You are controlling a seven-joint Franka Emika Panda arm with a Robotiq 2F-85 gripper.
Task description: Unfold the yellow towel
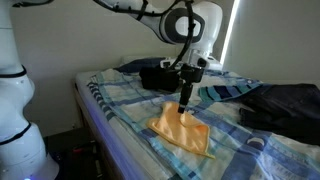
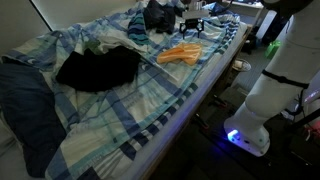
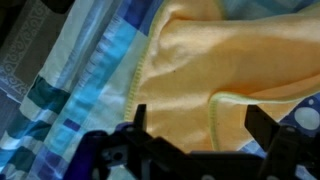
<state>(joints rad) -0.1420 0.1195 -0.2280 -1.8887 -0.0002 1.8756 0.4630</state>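
The yellow towel (image 1: 182, 128) lies on the plaid bed as a partly spread sheet with one flap folded over. It also shows in an exterior view (image 2: 181, 53) near the bed's far edge. In the wrist view the towel (image 3: 205, 75) fills most of the picture, with a folded hem running down its middle. My gripper (image 1: 184, 101) hangs just above the towel's near-back corner. In the wrist view its two dark fingers (image 3: 198, 125) stand wide apart over the cloth, open and holding nothing.
The blue-white plaid bedsheet (image 2: 150, 95) covers the bed. Dark clothing (image 2: 97, 68) lies mid-bed, and more dark cloth (image 1: 285, 105) lies beside the towel. A dark object (image 1: 155, 76) sits behind the gripper. A white robot base (image 1: 15, 110) stands by the bed.
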